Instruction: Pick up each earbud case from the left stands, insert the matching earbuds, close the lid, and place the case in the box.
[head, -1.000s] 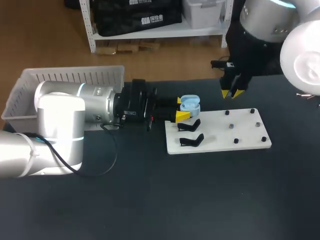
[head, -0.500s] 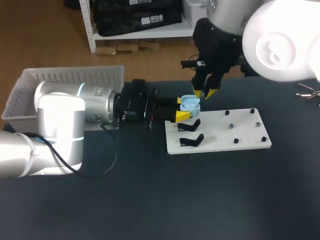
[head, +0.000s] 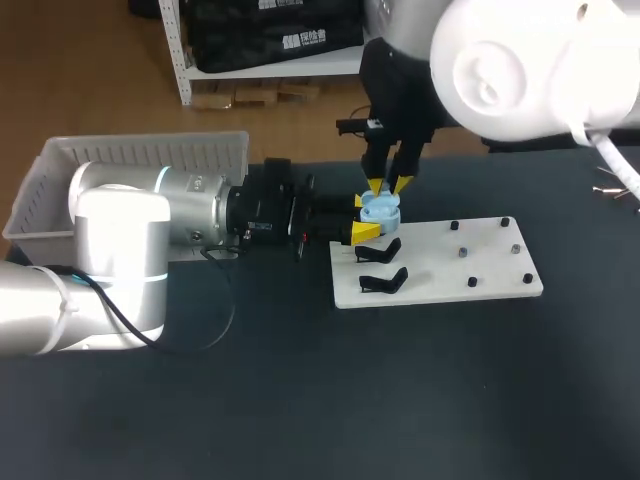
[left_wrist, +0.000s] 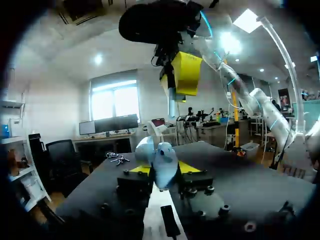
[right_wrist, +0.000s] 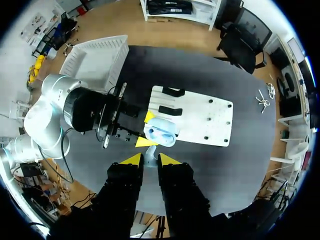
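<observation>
The left end effector (head: 362, 217) is holding the open light-blue earbud case (head: 380, 208) between its fingers, at the edge of the white board (head: 450, 272). The right end effector (head: 388, 186) is hanging just above the case, its fingers narrow, gripping a small pale earbud (left_wrist: 171, 106).

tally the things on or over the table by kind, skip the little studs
pale blue plastic earbud case: 1
small pale earbud: 1
black angled plastic stands: 2
flat white board: 1
white slatted plastic basket: 1
small silvery wire-like things: 2
total: 8
</observation>
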